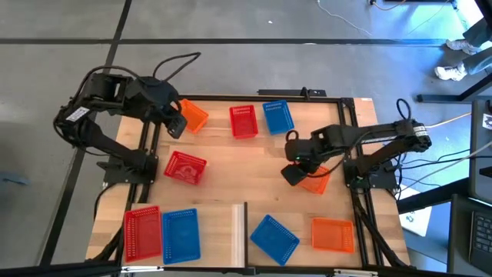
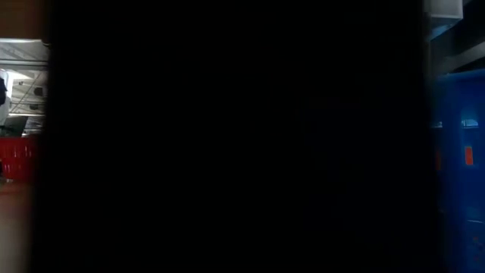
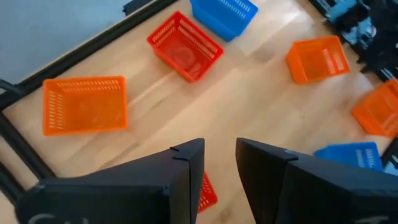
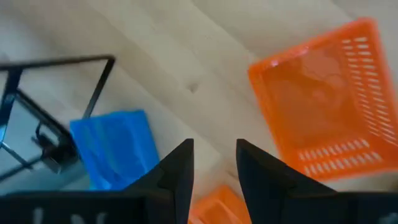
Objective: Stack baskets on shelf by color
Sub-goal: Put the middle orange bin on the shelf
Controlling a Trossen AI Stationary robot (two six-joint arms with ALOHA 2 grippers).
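High view: right gripper (image 1: 294, 174) hovers, fingers apart, over an orange basket (image 1: 316, 181).

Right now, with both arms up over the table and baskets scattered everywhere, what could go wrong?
The right gripper, open, hangs over an orange basket it partly hides; a blind descent could hit the rim and shove it. The left gripper sits beside another orange basket at the table edge, where a nudge might push it off. The low view is blocked, so no height check.
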